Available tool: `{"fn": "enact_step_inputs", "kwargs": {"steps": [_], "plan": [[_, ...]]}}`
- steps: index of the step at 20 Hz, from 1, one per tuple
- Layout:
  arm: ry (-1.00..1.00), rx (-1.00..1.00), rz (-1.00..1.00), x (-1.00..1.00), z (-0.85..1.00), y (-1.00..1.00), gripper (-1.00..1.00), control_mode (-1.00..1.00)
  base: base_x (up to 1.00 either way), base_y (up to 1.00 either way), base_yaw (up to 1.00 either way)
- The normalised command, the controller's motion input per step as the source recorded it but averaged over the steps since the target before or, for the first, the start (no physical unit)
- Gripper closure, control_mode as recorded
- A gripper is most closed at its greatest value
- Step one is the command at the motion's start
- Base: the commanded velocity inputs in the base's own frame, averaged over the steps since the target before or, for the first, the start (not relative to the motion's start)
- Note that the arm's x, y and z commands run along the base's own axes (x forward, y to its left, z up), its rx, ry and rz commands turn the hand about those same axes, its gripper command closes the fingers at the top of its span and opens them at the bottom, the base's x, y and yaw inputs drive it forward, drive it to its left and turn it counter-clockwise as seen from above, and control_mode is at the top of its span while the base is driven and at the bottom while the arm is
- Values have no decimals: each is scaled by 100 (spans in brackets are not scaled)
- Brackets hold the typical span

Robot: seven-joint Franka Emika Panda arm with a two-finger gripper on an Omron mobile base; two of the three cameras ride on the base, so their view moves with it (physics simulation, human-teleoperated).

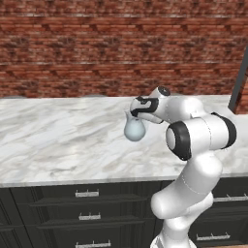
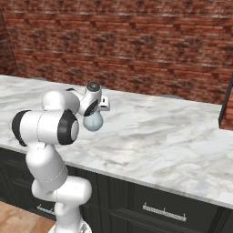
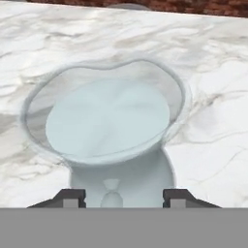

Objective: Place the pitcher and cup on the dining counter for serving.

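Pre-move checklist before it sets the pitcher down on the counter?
1. Tool on pitcher: ok; fingers flank its neck in the hand view.
2. Pitcher upright: ok; rim up, body hanging below the tool in both base views.
3. Pitcher over the dining counter: ok; marble lies all around it.
4. Landing spot free: ok; bare marble beneath.
5. Pitcher's base touching the marble: cannot tell.
6. Cup location: cannot tell.

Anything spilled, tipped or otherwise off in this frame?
Nothing stands out. The pitcher is upright in the gripper over the dining counter, its rim tilted lower on the left in the hand view. No spill or damage shows on the marble.
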Motion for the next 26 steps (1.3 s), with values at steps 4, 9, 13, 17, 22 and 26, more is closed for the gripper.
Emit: {"fn": "enact_step_inputs", "kwargs": {"steps": [4,9,13,17,22,26], "plan": [[-1,0,0,-42,10,0,-100,-100,0,0,0],[-5,0,0,-76,41,1,-100,-100,0,0,0],[1,0,-3,-98,57,0,-100,-100,0,0,0],[12,0,-6,-100,69,0,-100,-100,0,0,0],[16,0,-8,-100,77,3,-100,-100,0,0,0],[13,0,-11,-100,61,1,-100,-100,0,0,0]]}}
